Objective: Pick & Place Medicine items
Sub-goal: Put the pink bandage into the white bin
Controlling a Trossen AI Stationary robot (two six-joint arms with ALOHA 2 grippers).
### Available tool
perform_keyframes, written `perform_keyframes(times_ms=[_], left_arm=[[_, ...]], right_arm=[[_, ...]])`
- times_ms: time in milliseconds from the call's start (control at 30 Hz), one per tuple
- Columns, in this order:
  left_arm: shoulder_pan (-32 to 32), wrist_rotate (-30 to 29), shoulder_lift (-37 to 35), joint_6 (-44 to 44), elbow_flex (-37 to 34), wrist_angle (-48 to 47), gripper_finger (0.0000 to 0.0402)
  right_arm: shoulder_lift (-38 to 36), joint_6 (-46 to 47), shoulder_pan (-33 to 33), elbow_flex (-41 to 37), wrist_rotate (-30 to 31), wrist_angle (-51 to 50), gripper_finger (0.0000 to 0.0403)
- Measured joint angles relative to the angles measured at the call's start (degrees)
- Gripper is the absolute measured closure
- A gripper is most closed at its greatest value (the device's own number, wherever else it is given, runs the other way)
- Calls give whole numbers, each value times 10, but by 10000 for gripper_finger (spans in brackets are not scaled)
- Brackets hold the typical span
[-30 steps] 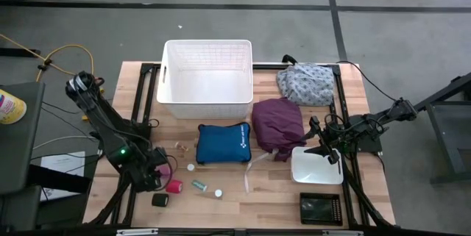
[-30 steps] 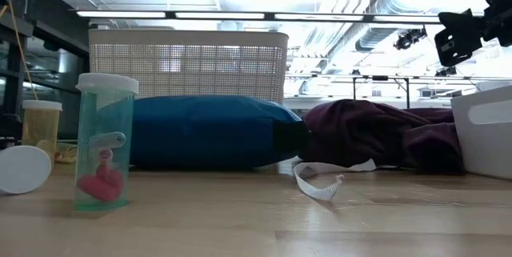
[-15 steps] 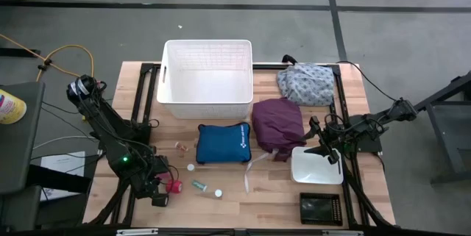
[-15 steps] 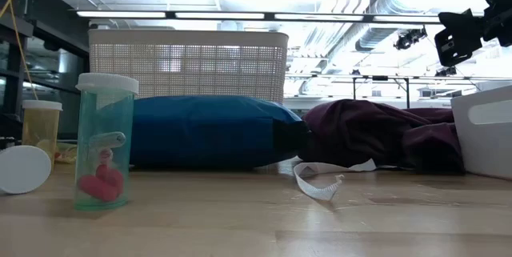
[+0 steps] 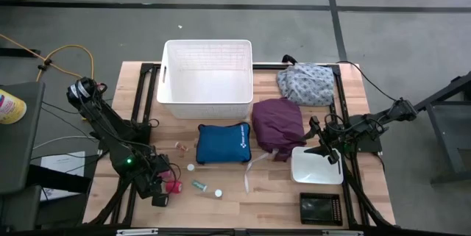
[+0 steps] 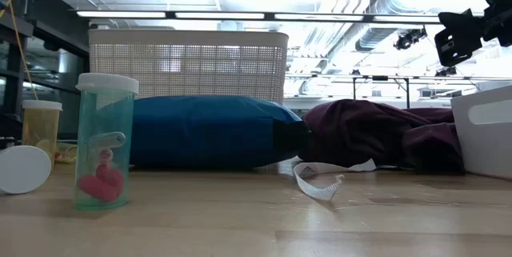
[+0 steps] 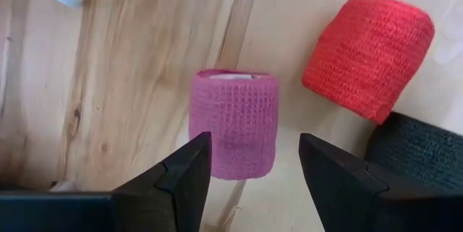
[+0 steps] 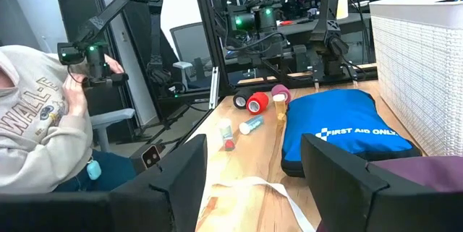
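My left gripper (image 7: 253, 149) is open near the table's near-left corner (image 5: 157, 187). It points down, and its fingers stand on either side of the pink bandage roll (image 7: 234, 123), which lies on the wood. I cannot tell whether they touch it. The red roll (image 7: 365, 55) (image 5: 174, 186) and the black roll (image 7: 419, 156) (image 5: 160, 200) lie right beside it. A greenish vial (image 5: 199, 185) (image 6: 104, 141) and small white caps (image 5: 218, 192) lie toward the table's middle. My right gripper (image 5: 324, 148) (image 8: 253, 145) waits open above the white tray (image 5: 316, 168).
A white basket (image 5: 208, 78) stands at the far middle. The blue zip pouch (image 5: 223, 142) lies in front of it, with the purple bundle (image 5: 278, 122) and the floral bundle (image 5: 305, 83) to its right. A black object (image 5: 320, 208) lies near the near-right corner. A person sits beyond the table's near side.
My left gripper has moved toward the table's near edge and come down over the pink roll, which now sits partly hidden under it in the high view. The rolls, the vial and the right arm have stayed where they were.
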Motion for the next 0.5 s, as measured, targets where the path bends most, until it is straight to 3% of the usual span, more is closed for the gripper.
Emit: perform_keyframes(times_ms=[500], left_arm=[[0, 0, 3, -45, 0, -25, 201]], right_arm=[[0, 0, 0, 0, 0, 0, 192]])
